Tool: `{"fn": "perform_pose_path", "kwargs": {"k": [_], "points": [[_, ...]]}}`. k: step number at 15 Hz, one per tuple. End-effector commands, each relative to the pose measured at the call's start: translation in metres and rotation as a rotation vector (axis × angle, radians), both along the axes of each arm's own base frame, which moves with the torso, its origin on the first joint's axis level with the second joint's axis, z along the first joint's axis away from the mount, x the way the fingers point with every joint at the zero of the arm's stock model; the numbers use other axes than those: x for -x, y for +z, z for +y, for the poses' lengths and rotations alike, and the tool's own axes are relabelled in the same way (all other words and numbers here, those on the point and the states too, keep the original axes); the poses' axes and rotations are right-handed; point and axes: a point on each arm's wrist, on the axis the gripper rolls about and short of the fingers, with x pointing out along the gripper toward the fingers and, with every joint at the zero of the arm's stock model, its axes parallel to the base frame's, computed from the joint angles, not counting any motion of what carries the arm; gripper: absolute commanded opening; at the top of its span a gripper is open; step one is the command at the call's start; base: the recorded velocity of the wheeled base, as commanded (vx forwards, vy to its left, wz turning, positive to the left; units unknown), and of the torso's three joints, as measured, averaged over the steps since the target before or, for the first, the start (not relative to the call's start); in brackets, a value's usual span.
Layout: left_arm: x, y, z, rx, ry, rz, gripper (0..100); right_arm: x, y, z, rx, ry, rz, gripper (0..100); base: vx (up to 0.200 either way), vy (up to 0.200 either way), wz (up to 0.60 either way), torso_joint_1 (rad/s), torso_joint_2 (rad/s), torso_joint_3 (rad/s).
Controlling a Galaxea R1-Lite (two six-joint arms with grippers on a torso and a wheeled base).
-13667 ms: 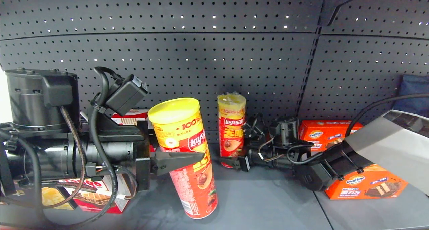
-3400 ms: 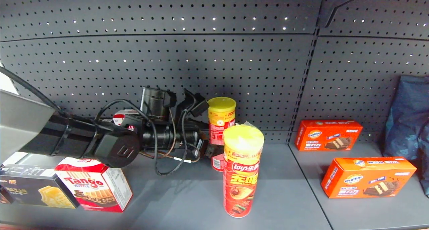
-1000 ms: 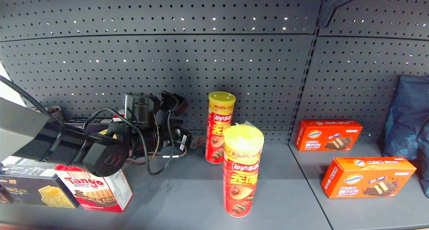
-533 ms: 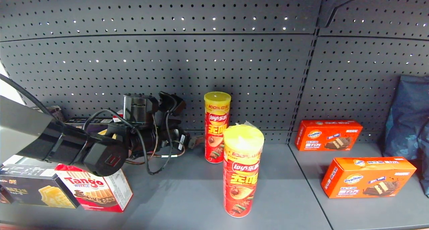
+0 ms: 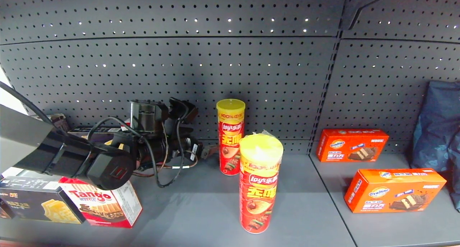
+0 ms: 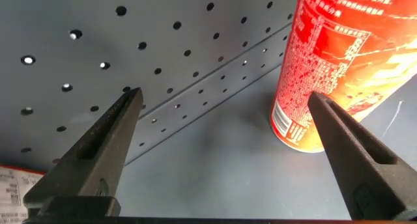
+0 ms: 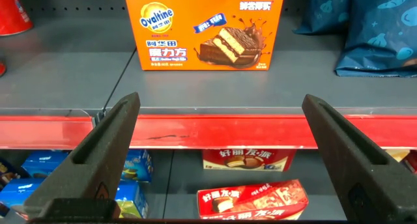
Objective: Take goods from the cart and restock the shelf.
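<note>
At the back of the shelf [image 5: 201, 204], the left claw [image 5: 208, 151] lies low over the grey board with its fingers spread wide and nothing between them. In the left wrist view the left claw [image 6: 225, 97] points at the perforated back panel [image 6: 130, 48], and the rear chip can [image 6: 339, 61] stands just beyond one fingertip, outside the gap; contact between them cannot be made out. That rear chip can [image 5: 230, 137] is upright with its yellow lid on, close against the back panel [image 5: 179, 60].

Nearer the shelf's front edge and slightly to the robot's right stands a second chip can [image 5: 260, 184], also upright, partly overlapping the rear one in the head view. To the robot's left of the arm sit a wafer box [image 5: 102, 204] and, beside it, a black box [image 5: 36, 204].

The right claw [image 7: 221, 100] is also wide apart and holds nothing; it hangs before the red shelf edge [image 7: 195, 129], facing an orange box [image 7: 205, 28] with a blue bag [image 7: 378, 22] beside it. Two orange boxes show in the head view, the front orange box [image 5: 394, 190] and a rear orange box [image 5: 351, 145], with the blue bag [image 5: 438, 121] at the far right
</note>
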Motion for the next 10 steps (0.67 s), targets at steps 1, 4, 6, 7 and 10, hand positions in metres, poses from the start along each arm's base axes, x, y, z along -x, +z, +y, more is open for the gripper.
{"fn": "perform_pose_path", "kwargs": {"k": [1,4,6,7,10], "points": [[0.0023,0.0,0.0012,-0.005,0.011,0.002,100,-0.0001,0.0001,0.0,0.0,0.0,0.001,100,0.0,0.0,0.0,0.0,0.0,0.0],[0.003,-0.0026,0.0019,-0.015,0.028,0.008,100,-0.0001,0.0001,0.0,-0.001,0.0,0.001,100,0.0,0.0,0.0,0.0,0.0,0.0],[0.0023,-0.0024,0.0017,-0.016,0.033,0.006,100,-0.0001,0.0001,0.0,-0.001,0.0,0.001,100,0.0,0.0,0.0,0.0,0.0,0.0],[0.0019,-0.0035,0.0016,-0.017,0.032,0.009,100,-0.0001,0.0001,0.0,0.0,0.0,0.001,100,0.0,0.0,0.0,0.0,0.0,0.0],[-0.0009,-0.0085,0.0008,-0.024,0.041,0.019,100,-0.0001,0.0001,0.0,0.0,0.0,0.001,100,0.0,0.0,0.0,0.0,0.0,0.0]]}}
